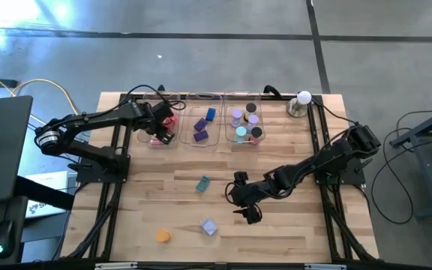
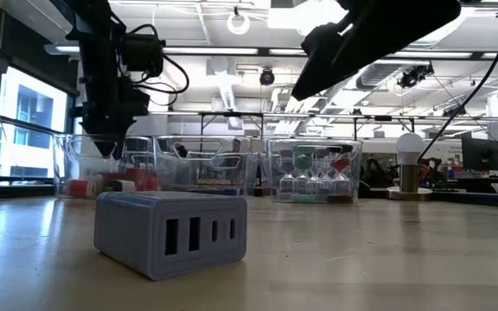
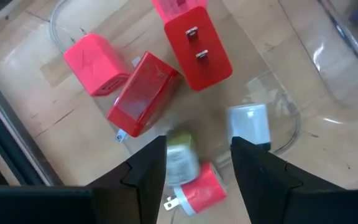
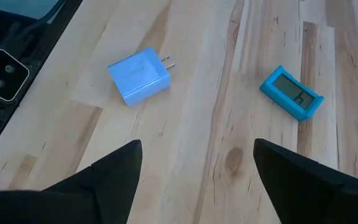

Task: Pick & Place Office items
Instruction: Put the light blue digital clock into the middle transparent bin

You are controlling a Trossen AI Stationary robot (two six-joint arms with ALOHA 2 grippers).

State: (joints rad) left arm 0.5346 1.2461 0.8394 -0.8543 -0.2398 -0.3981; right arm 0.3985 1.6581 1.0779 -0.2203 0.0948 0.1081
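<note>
Three clear trays (image 1: 203,139) stand left of the white ball (image 1: 304,97) — left tool (image 3: 197,171) open over red chargers (image 3: 143,93), right tool (image 4: 197,168) open, empty.

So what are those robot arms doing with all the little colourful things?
They are sorting small plugs and gadgets into clear trays. The left tool hangs open over the left tray, above red and pink plugs. The right tool is open above the table, near a blue plug and a teal clock.
</note>
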